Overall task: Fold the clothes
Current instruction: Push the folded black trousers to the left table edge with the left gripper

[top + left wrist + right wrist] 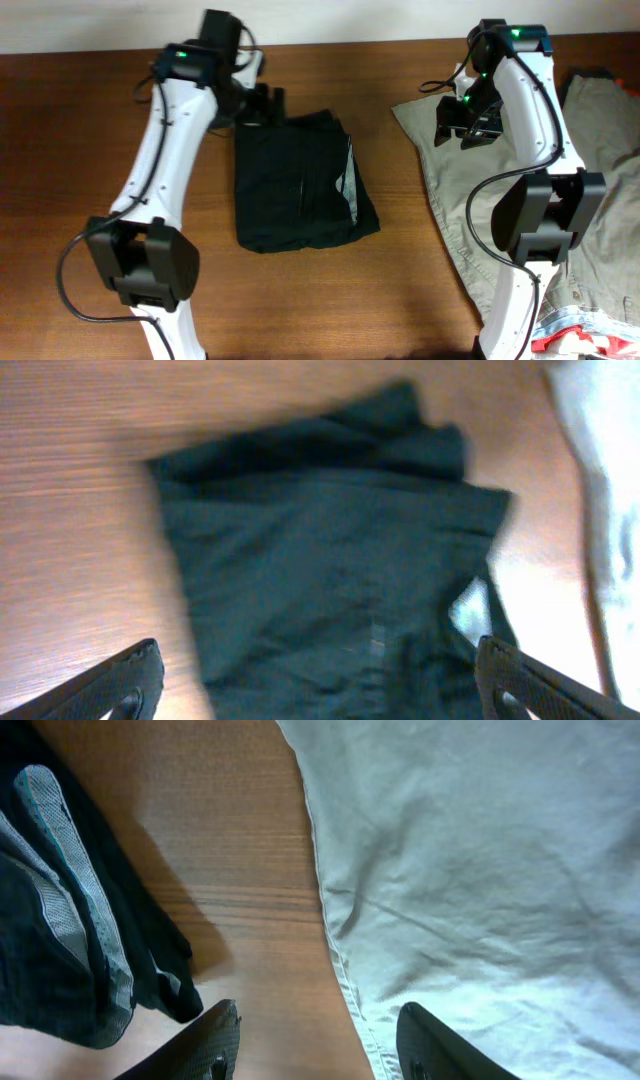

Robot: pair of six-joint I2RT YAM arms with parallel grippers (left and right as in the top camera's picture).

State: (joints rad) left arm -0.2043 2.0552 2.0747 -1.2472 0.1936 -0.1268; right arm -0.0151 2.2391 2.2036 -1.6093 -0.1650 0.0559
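Left pincer (320,675) hovers, jaws apart, over black shorts (330,560).

Clear strip of table (400,220) between black shorts (300,185) and khaki shorts (445,190); bare wood nearside too.

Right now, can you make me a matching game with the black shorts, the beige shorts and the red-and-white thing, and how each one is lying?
Things:
1. black shorts
2. beige shorts
3. red-and-white thing

Place or state:
A. bottom right corner of the overhead view
B. folded into a block, left of the other clothes
C. spread out flat

Pairs: 1-B, 2-C, 3-A
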